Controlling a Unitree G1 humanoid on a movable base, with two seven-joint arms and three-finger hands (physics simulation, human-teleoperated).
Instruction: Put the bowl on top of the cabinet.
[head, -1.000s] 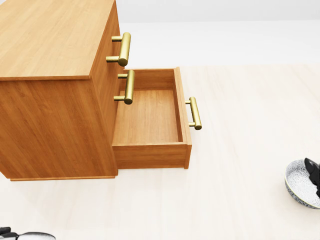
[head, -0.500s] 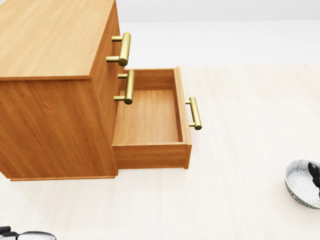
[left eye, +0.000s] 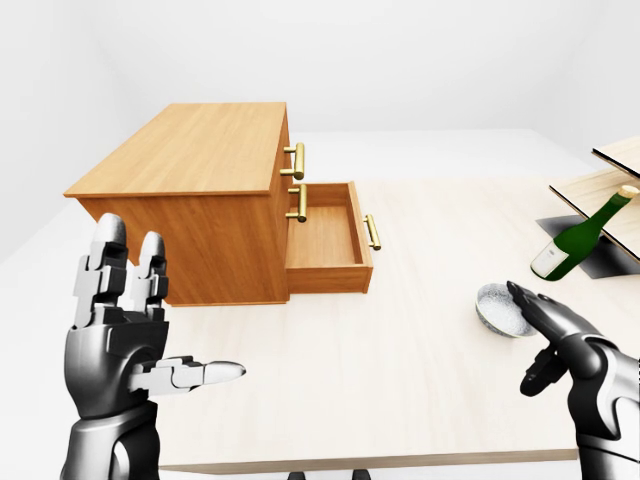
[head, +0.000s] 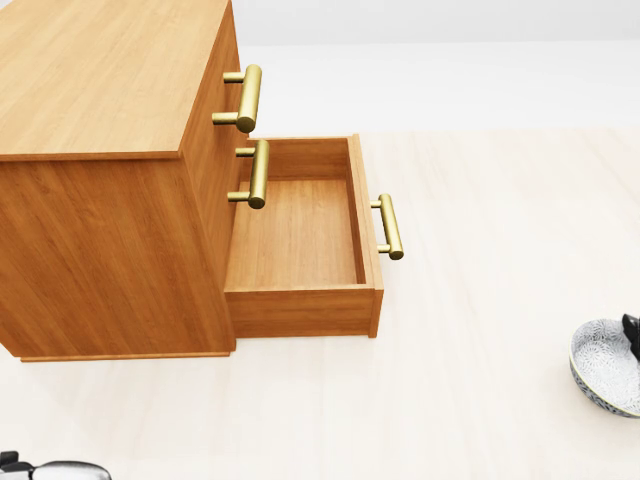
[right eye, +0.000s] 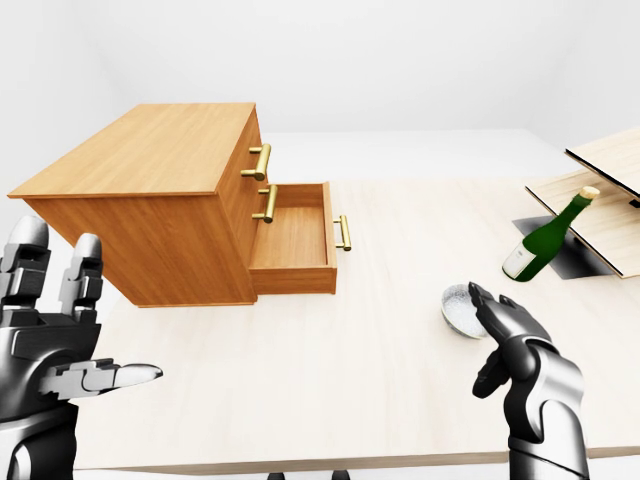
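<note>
**Bowl on the table, right hand open beside it**

Shows the grey patterned bowl (left eye: 503, 308) upright on the pale tabletop (left eye: 400, 380), at 4 o'clock of the wooden cabinet (left eye: 190, 190) in the left-eye view and well apart from it.

Finds the right hand (left eye: 562, 338) at 5 o'clock of the bowl, spread open, with long fingers (left eye: 535, 305) stretched toward 11 o'clock over the near rim and the thumb tucked beneath. Grips nothing. Cannot tell contact with the rim from the eye views.

Catches the bowl at 4 o'clock of the head view, cut by the right edge, with 2 dark fingertips (head: 632, 335) lapping the rim at 2 o'clock.

Puts the left hand (left eye: 115, 350) at 7 o'clock of the left-eye view, wide open, 2 fingers upright toward 12 o'clock and the thumb pointing to 3 o'clock. Holds nothing.

Shows the cabinet's lowest drawer (head: 300, 235) pulled out toward 3 o'clock, with 1 brass bar handle (head: 389, 227) on its front and 2 more on the closed face above.

Places a green bottle (left eye: 580, 238) at 2 o'clock of the bowl, tilted with its neck toward 1 o'clock, beside wooden boards (left eye: 600, 185) and over a dark opening (left eye: 600, 262).
</note>
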